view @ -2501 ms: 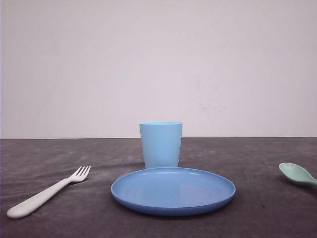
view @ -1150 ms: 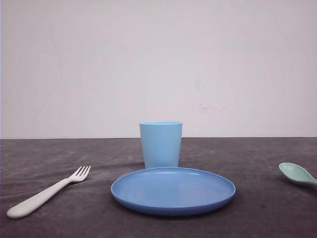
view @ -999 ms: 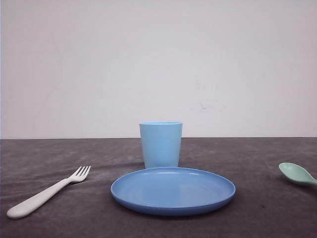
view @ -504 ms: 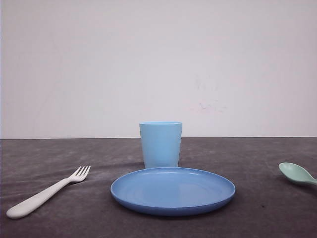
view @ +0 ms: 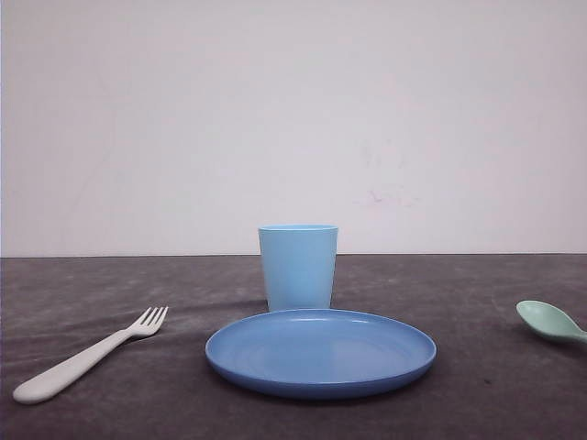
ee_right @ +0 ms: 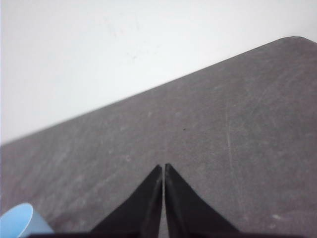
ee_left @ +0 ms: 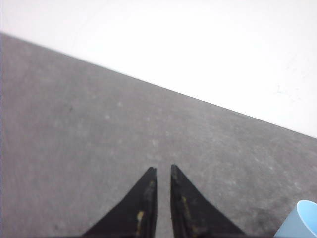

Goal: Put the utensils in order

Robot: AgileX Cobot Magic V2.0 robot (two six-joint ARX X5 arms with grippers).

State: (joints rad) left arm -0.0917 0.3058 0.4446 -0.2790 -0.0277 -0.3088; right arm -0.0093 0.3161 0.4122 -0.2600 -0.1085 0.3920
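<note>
A white fork [view: 87, 357] lies on the dark table at the front left, its tines pointing toward the middle. At the far right edge of the front view lies a mint-green spoon [view: 548, 322], its handle cut off by the frame. My left gripper [ee_left: 163, 168] hovers over bare table, shut to a narrow slit with nothing between its black fingers. Over bare table near a rounded corner, my right gripper [ee_right: 163, 165] is shut, holding nothing.
A light blue cup [view: 297, 267] stands at the centre, behind a round blue plate [view: 320, 353]. The cup's rim also shows at the edge of the left wrist view [ee_left: 299, 221] and of the right wrist view [ee_right: 20, 220]. A white wall backs the table.
</note>
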